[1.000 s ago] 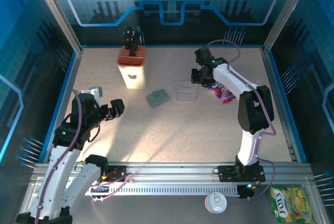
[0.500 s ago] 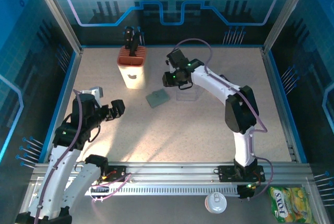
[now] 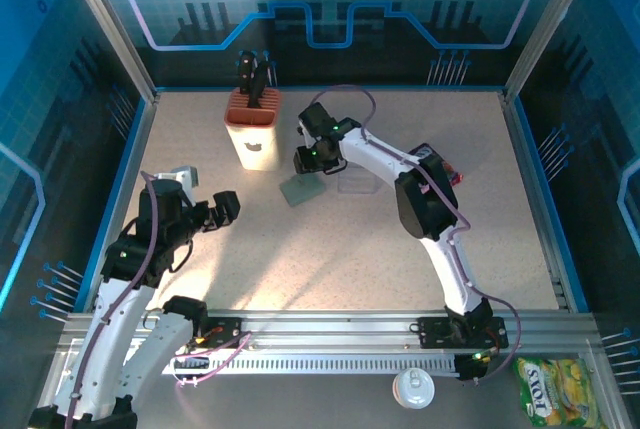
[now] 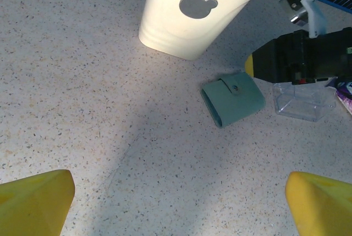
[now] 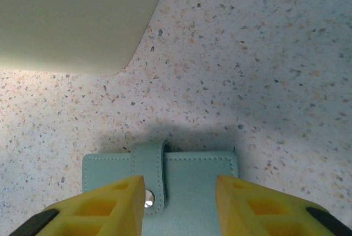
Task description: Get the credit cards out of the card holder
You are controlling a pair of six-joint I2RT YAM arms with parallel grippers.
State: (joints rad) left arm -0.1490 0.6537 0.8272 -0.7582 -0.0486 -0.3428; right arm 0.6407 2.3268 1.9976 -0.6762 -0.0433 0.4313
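The card holder is a small teal wallet lying flat on the table, its strap snapped shut. In the left wrist view the card holder lies right of centre. My right gripper hovers just above its far edge. In the right wrist view the card holder lies below and between the yellow fingertips, and my right gripper is open, holding nothing. My left gripper stands wide open to the left, well short of the holder; its fingertips frame bare table. The credit cards are hidden.
A cream knife block with a bear cut-out stands just behind and left of the holder. A clear plastic box sits to its right, a snack packet further right. A yellow packet and white lid lie off the table's front.
My right arm has swung left, from the snack packet, across the clear box, to above the card holder, and its jaws have widened a little. The left arm has not moved.
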